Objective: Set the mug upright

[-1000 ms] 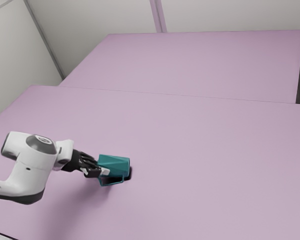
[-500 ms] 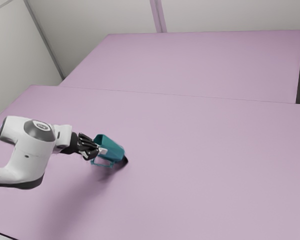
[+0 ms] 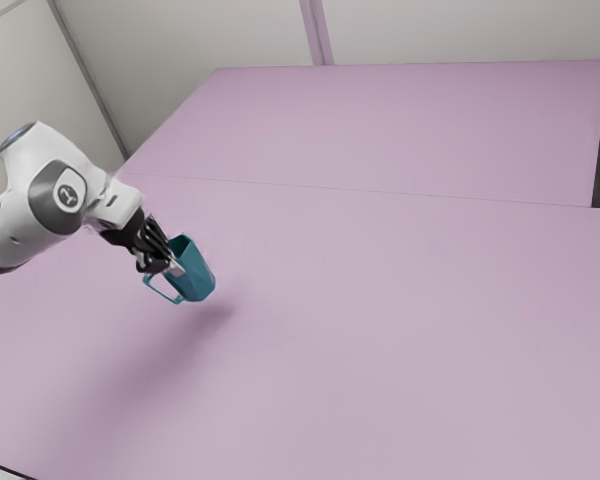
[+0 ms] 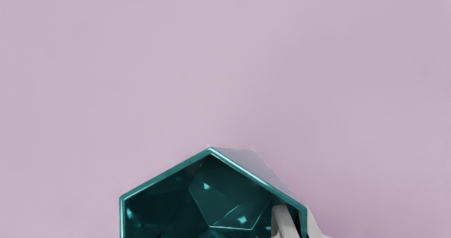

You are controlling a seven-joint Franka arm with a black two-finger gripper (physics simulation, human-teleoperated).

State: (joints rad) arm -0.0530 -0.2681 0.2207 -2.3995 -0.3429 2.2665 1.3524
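The mug (image 3: 193,278) is in the left half of the exterior view, a little below mid-height, held above the counter (image 3: 400,340). It leans, its mouth turned up and toward the exterior view's left, its base down and toward the exterior view's right. The handle (image 3: 160,292) sticks out at the mug's lower left there. A soft shadow (image 3: 170,345) lies on the counter below the mug, toward the lower left of the frame.

The claw (image 3: 170,266) is clamped on the mug's wall near the mouth. In the wrist view, one finger (image 4: 283,218) reaches inside the mug and the other (image 4: 314,225) is outside, with the wall between them. The same view looks into the mug past its angular, shiny teal rim (image 4: 169,171), down to the inner bottom (image 4: 232,204).

The white arm (image 3: 55,195) comes in from the left edge of the exterior view. Across the upper part of that view is a second purple surface (image 3: 410,125), with a pale wall (image 3: 210,35) behind it.
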